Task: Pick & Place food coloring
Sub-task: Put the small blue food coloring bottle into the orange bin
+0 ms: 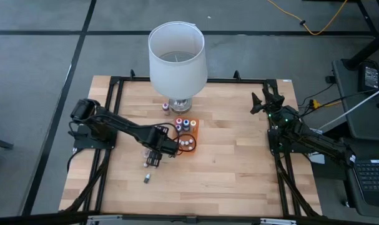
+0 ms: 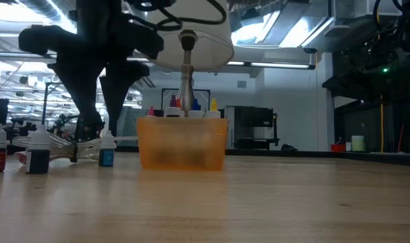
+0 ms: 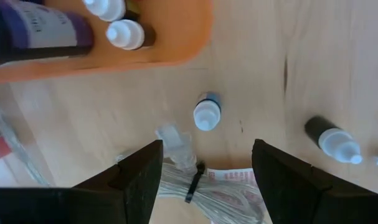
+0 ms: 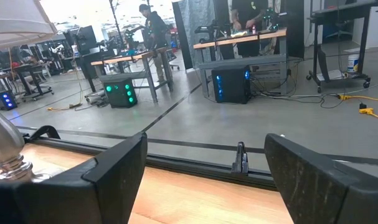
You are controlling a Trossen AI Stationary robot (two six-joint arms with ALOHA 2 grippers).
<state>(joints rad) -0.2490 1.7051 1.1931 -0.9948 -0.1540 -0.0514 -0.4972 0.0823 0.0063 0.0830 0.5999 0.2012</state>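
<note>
Small food coloring dropper bottles stand upright in an orange tray [image 1: 190, 145] near the table's middle, and others stand loose around it. A blue bottle with a white cap [image 3: 207, 114] stands on the wood just ahead of my left gripper [image 3: 207, 155], and a dark bottle [image 3: 333, 139] is beside it. My left gripper [image 1: 153, 159] is open and points down over a bundled clear cord [image 3: 198, 190], left of the tray. In the low view the blue bottle [image 2: 107, 153] stands by the fingers. My right gripper [image 1: 264, 100] is open, idle near the far right edge.
A lamp with a white shade [image 1: 177, 57] stands on its metal base behind the tray. One bottle stands by that base, and one more [image 1: 147, 179] is nearer the front edge. A black frame [image 1: 114, 84] borders the table.
</note>
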